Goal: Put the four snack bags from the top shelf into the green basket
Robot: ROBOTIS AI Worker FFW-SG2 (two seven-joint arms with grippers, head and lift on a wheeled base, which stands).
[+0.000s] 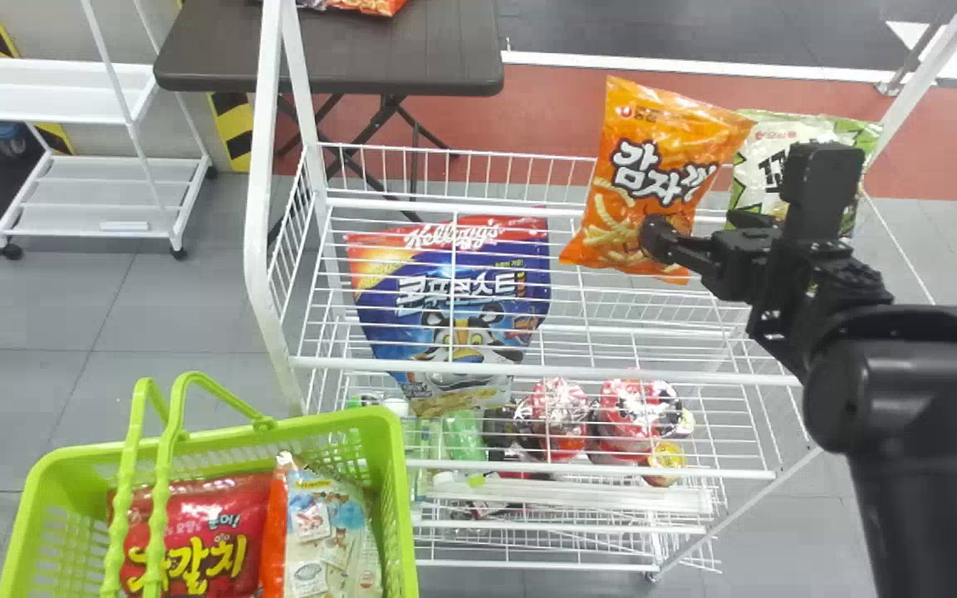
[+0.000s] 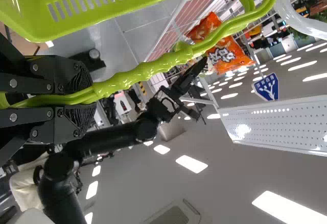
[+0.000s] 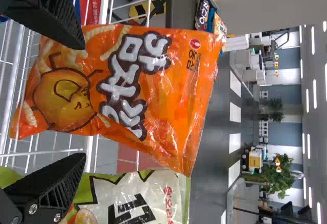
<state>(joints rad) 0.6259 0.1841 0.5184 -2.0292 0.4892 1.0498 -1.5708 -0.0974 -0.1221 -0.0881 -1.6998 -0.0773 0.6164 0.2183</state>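
The white rack (image 1: 528, 373) stands with its top shelf facing the robot, and the snack bags on it are spread towards its right end. The green basket (image 1: 395, 498) is at the rack's near left, opening upward, presumably so each bag can simply be dropped in. The left gripper (image 2: 94, 97) has its jaws clamped on the basket handles (image 2: 148, 68) – likely to keep the basket steady and its mouth within reach. A blue bag (image 1: 453, 307) appears through the wires, below the rack's top shelf, so I judge it is no part of this job.

The orange snack bag (image 1: 653, 166) is on the rack's top shelf, right of the middle, upright but tilted, its face to the robot. The green-and-white bag (image 1: 786, 158) is beside it, nearer the rack's right end. The red bag (image 1: 196, 531) and the pale bag (image 1: 325, 531) lie in the basket, left of the rack; by my count two of four remain.

The right gripper (image 3: 83, 101) is over the top shelf, jaws apart, at the orange bag's lower part – a grip there would probably need a gentle squeeze, since the thin film could crease or slip.
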